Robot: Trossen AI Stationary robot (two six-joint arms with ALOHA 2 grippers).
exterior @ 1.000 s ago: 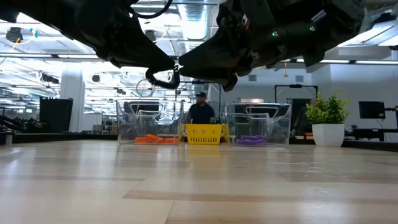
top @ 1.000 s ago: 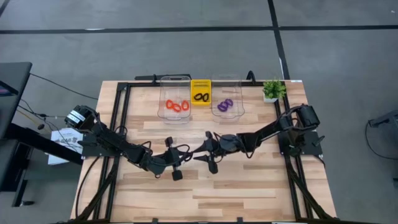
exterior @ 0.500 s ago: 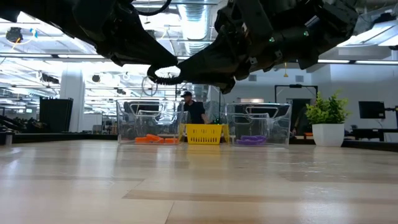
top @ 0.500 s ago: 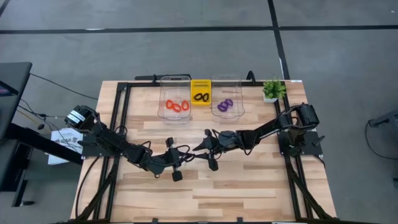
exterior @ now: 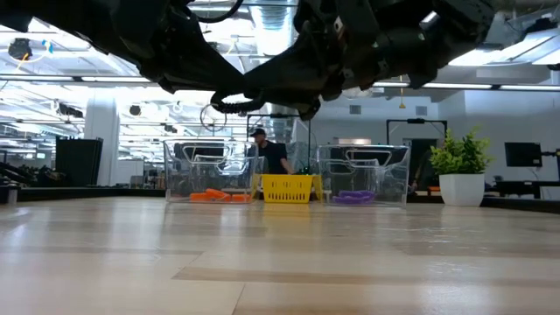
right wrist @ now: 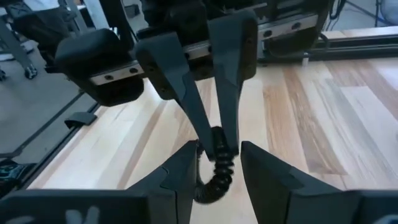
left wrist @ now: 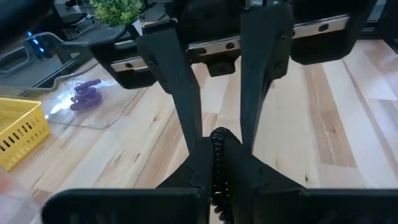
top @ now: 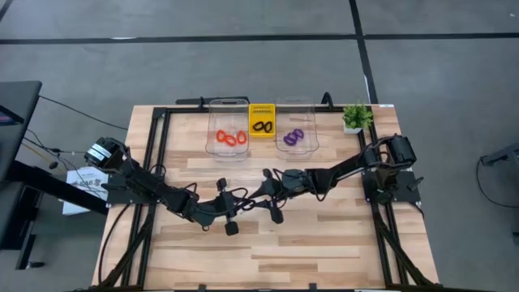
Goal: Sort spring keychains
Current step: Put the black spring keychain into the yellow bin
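Observation:
A black spring keychain (exterior: 229, 103) hangs in the air over the table's middle, held by my left gripper (left wrist: 217, 167), which is shut on it. My right gripper (right wrist: 219, 179) faces it from the table's right and is open. One of its fingers stands on either side of the coil (right wrist: 216, 171), and I cannot tell whether they touch it. Orange-red keychains (top: 230, 139) lie in the left clear bin, black ones (top: 261, 126) in the yellow basket, and purple ones (top: 293, 137) in the right clear bin. My left gripper pinches the black keychain's coil (left wrist: 217, 138) between its two fingertips, coming roughly level from the table's left. The keychain is lifted clear of the table, and its free loop (right wrist: 211, 183) curls down below the fingers.
Two clear bins (top: 228, 104) (top: 295, 101) and the yellow basket (top: 261, 110) stand in a row at the far edge, with a small potted plant (top: 355, 117) to their right. A black frame (top: 159, 154) borders the table. A person (exterior: 262, 150) stands in the room behind.
My right gripper has moved toward the table's left and a little up, closing in on my left gripper until its open fingers straddle the held black keychain. My left gripper has kept its hold and stayed nearly still. The person behind has walked leftward.

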